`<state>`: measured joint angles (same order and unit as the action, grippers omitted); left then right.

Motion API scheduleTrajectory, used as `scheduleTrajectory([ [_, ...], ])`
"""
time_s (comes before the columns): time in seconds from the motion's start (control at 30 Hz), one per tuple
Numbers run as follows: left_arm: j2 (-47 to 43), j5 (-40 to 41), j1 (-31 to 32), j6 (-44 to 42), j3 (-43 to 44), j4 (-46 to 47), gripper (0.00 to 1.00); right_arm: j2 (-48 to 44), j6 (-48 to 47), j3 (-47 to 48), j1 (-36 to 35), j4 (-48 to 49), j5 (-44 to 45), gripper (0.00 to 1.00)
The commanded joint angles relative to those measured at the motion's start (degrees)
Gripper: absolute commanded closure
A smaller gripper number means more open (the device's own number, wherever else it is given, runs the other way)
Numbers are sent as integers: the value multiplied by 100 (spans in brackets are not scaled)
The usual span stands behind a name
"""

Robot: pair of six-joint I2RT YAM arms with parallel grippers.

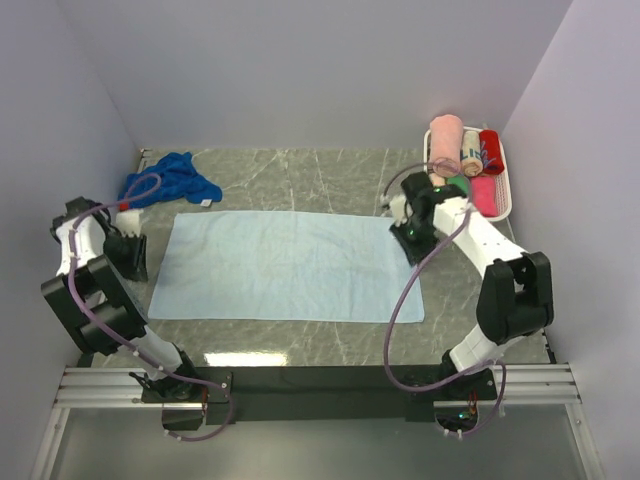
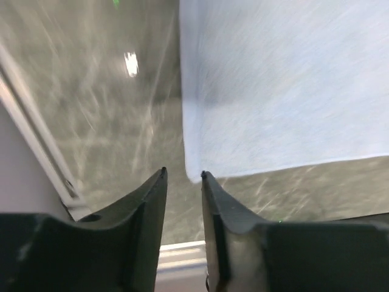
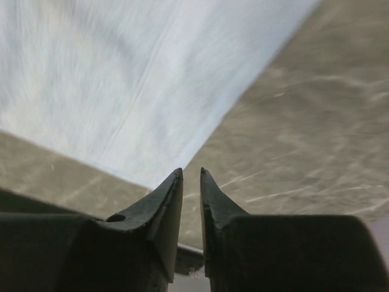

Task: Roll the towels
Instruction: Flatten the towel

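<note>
The pale sky blue towel [image 1: 285, 265] lies spread flat across the middle of the marble table. The deep royal blue towel [image 1: 170, 180] sits crumpled at the back left. My left gripper [image 1: 133, 258] is low beside the pale towel's left edge. In the left wrist view the left gripper [image 2: 183, 174] is open and empty, with a corner of the pale towel [image 2: 285, 85] just past its tips. My right gripper [image 1: 408, 237] is over the towel's right edge. In the right wrist view the right gripper [image 3: 191, 171] is narrowly open and empty, a corner of the towel [image 3: 121, 79] just beyond its left fingertip.
A white basket [image 1: 511, 185] at the back right holds rolled towels: pink [image 1: 446, 135], red [image 1: 490, 150] and green [image 1: 455, 185]. Walls close in the table on the left, back and right. A metal rail runs along the near edge.
</note>
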<state>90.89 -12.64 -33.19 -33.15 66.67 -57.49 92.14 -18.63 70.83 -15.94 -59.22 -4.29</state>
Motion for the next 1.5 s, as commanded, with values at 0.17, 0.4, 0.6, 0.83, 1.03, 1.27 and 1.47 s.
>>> scheduleTrajectory([
  [0.17,341,-2092,5,361,1829,106,54,689,500,1468,672,885,236,80],
  [0.4,736,-2322,189,827,2306,696,51,1683,598,2127,628,1334,728,76],
  [0.6,650,-2137,436,959,2184,906,51,2308,826,2418,628,1571,1124,75],
  [0.83,517,-1900,630,1012,1884,1197,47,2871,1054,2813,645,1607,1185,68],
  [1.03,675,-1838,665,1056,2104,1232,48,3336,1230,3428,768,1317,1001,68],
  [1.27,833,-1882,665,1179,2315,1284,48,3759,1380,3816,865,1010,913,64],
  [1.47,1036,-1865,656,1346,2455,1337,47,3970,1433,3790,918,816,799,64],
])
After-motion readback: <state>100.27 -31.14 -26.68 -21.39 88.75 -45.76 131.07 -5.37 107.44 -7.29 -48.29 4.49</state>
